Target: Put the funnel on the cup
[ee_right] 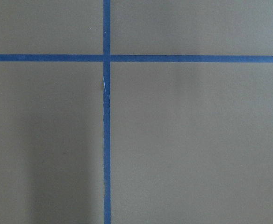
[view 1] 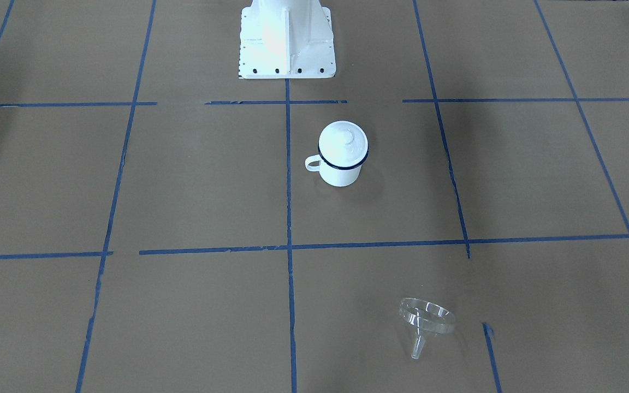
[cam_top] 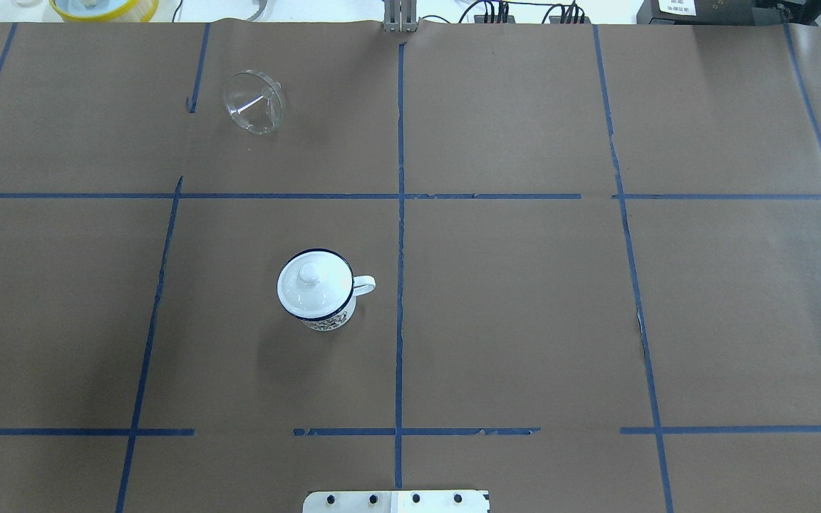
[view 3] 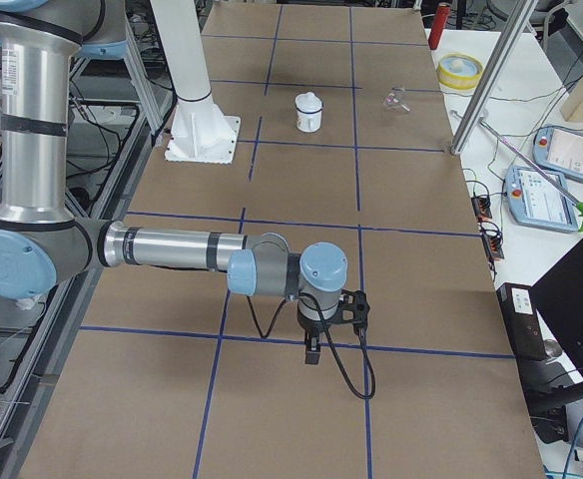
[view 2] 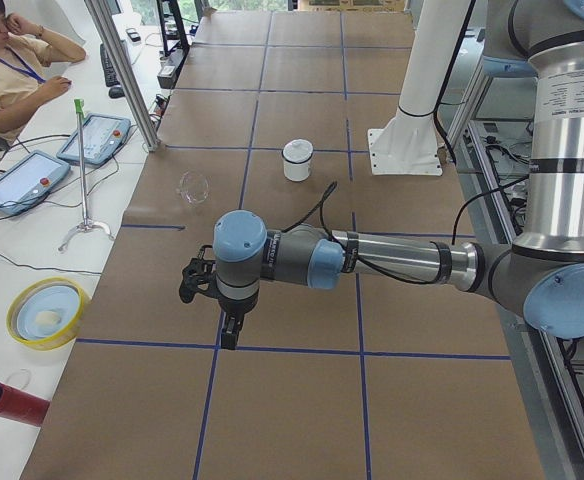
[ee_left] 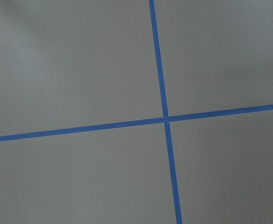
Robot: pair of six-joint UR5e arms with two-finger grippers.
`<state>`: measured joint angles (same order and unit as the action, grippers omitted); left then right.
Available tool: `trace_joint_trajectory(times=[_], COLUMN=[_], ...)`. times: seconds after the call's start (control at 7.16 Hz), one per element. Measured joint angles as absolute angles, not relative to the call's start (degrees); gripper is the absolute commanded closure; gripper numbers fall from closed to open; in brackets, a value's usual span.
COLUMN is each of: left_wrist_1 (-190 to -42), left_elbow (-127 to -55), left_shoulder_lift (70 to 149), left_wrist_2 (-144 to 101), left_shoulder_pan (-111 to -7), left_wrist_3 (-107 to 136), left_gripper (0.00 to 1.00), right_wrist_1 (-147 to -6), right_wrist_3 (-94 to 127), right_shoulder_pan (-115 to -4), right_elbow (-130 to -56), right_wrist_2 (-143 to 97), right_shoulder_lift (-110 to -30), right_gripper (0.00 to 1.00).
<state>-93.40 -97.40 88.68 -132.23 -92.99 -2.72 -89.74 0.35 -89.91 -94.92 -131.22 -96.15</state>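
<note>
Funnel (view 1: 425, 319) lies ungrasped, far from left gripper (view 2: 229, 338) and right gripper (view 3: 312, 353), whose opening I cannot tell; cup (view 1: 340, 170) wears its lid (view 1: 343, 142), so nothing is done yet

Brown paper table cover (ee_left: 71, 65) — two blue tape lines (ee_left: 163, 93) crossing right of centre.

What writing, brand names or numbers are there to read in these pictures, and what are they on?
No text is legible.
White label on the dark box, overhead view: too small to read.
Dark marking low on the cup: blurred, perhaps only a pattern.
Handheld screens, left side view: too small.
Funnel: no marking visible.
</note>
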Motion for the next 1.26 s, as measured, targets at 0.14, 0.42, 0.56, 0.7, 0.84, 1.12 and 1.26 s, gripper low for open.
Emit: trace_joint_trajectory(times=[0.14,0.42,0.56,0.7,0.84,1.12,1.26], left_wrist_1=[-93.6,-94.2,-96.3,-99.9,-104.5,-111.4,-116.1], left_elbow=[-97.7,-99.0,-99.8,-99.8,-99.6,-101.4,-101.9], left_shoulder_lift=[88.7,89.4,91.1,93.2,95.3,96.6,95.9], left_wrist_2=[-132.5,-134.2,-134.5,-134.3,-134.2,-138.0,-139.5], left_shoulder_pan=[-92.9,-92.6,-92.5,-92.4,-92.4,-92.0,-90.5], left_wrist_3=[-2.7,-2.6,-2.2,-1.7,-1.0,8.0,12.3], left_gripper=[0.00,0.00,0.00,0.00,0.00,0.00,0.00], right_wrist_1=[-89.7,-89.7,-89.7,-89.7,-89.7,-89.7,-89.7], right_wrist_3=[0.4,0.4,0.4,0.4,0.4,0.4,0.4], right_shoulder_pan=[-89.9,-89.9,-89.9,-89.9,-89.9,-89.9,-89.9], right_elbow=[-94.9,-94.9,-94.9,-94.9,-94.9,-94.9,-94.9], right_wrist_2=[-131.2,-131.2,-131.2,-131.2,-131.2,-131.2,-131.2], right_shoulder_lift=[-96.2,-96.2,-96.2,-96.2,-96.1,-96.2,-96.2], right_gripper=[0.00,0.00,0.00,0.00,0.00,0.00,0.00])
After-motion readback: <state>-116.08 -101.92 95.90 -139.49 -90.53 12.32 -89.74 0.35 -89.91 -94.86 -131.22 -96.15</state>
